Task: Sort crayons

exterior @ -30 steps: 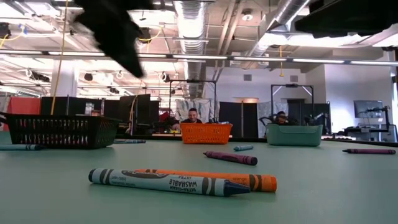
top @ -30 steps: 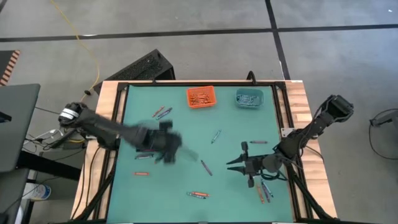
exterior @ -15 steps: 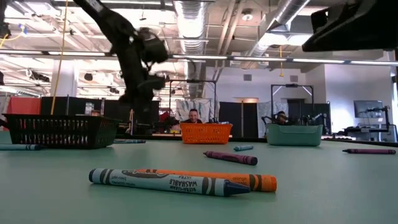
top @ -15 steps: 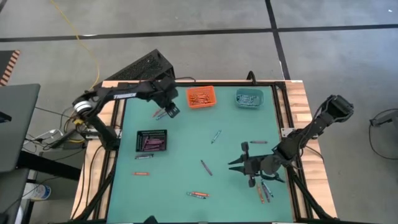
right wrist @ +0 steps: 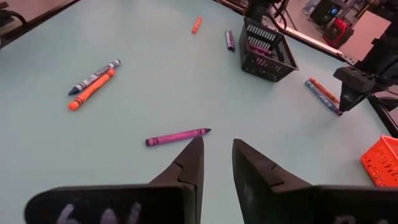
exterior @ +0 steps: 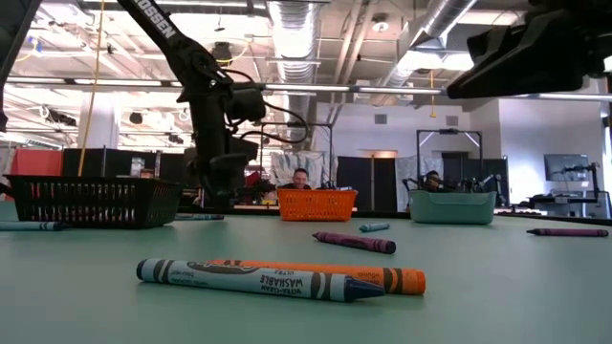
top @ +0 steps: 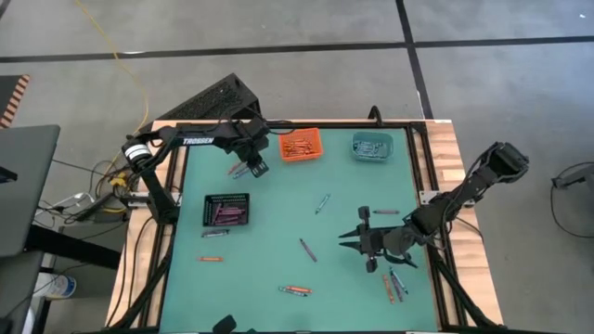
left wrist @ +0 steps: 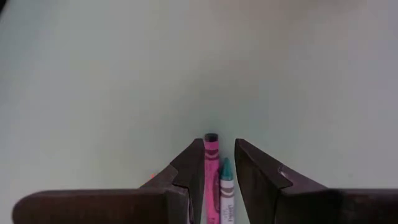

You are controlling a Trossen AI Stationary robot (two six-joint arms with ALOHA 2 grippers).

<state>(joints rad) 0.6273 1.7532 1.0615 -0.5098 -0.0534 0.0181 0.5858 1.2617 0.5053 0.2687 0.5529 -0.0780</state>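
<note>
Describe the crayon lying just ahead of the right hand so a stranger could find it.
On the green mat, find the right hand near the middle. Just ahead of it lies one purple-pink crayon, alone, unlike the orange-and-blue pair farther on.

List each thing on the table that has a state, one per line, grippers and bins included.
left gripper: open, fingers straddling a pink crayon and a teal crayon
right gripper: open, holding nothing, above the mat
black bin: upright, holds crayons
orange bin: upright, holds crayons
teal bin: upright, holds crayons
purple crayon: lying flat, loose
</note>
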